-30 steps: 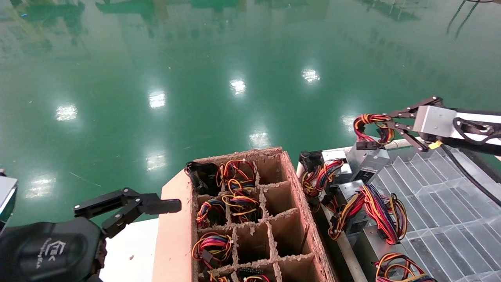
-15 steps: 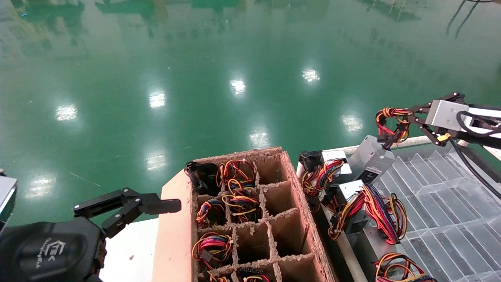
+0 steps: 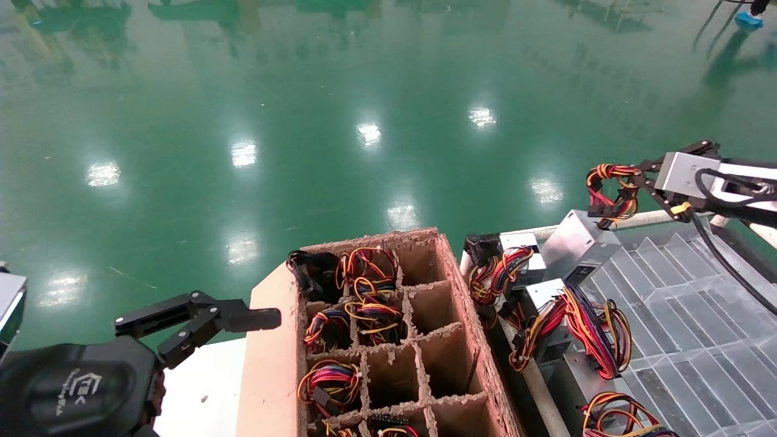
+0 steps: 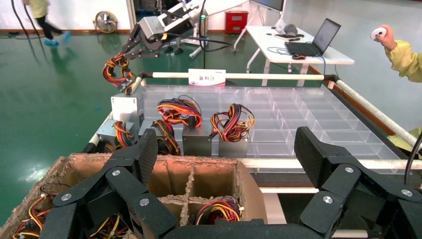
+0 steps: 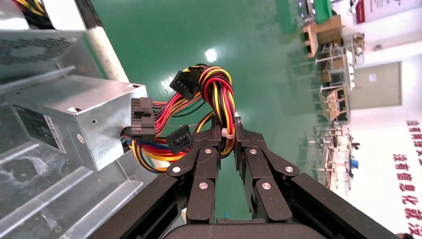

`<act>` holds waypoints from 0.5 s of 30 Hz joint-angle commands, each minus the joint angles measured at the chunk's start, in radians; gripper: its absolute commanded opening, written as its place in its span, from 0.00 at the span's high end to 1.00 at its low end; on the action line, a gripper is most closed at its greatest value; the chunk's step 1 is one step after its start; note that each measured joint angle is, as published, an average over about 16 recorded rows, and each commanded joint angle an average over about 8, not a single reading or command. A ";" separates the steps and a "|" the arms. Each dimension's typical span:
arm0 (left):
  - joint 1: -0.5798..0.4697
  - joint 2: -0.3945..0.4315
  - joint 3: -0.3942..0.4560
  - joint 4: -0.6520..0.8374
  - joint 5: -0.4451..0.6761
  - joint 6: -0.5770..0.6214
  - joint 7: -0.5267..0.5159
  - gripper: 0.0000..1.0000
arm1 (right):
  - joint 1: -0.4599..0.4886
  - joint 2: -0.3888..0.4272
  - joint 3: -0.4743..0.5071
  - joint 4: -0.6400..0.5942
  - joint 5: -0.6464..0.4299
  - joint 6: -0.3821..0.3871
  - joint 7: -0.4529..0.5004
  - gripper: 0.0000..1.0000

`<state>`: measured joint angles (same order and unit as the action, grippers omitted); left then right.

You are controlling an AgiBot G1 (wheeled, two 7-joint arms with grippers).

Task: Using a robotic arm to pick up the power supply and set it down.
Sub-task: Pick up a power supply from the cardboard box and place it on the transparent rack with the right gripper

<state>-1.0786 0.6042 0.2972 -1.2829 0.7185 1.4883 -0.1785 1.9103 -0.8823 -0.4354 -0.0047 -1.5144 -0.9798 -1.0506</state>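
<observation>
Head view puts your right gripper (image 3: 631,189) clamped on the wire bundle (image 3: 610,194) of the power supply (image 3: 580,246), which tilts at the far corner of the clear ribbed tray (image 3: 686,340). Pick-up looks begun; set-down remains. Casing is bare folded metal (wires glossy, looped). Left gripper (image 3: 243,318) idles, fingers apart, beside the fibrous cardboard crate (image 3: 467,315).

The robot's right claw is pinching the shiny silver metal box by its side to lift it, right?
Not quite. The right gripper is holding the silver metal power supply box, but it pinches the looped bundle of red, yellow and black wires, not the box's side. The right wrist view shows the fingers closed on the wires.
</observation>
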 commanded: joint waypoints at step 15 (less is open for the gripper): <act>0.000 0.000 0.001 0.000 -0.001 0.000 0.000 0.00 | 0.007 -0.007 -0.018 -0.001 -0.025 -0.165 0.022 1.00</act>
<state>-1.0788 0.6038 0.2981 -1.2829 0.7179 1.4880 -0.1781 1.9175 -0.8897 -0.4527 -0.0048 -1.5395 -1.1421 -1.0300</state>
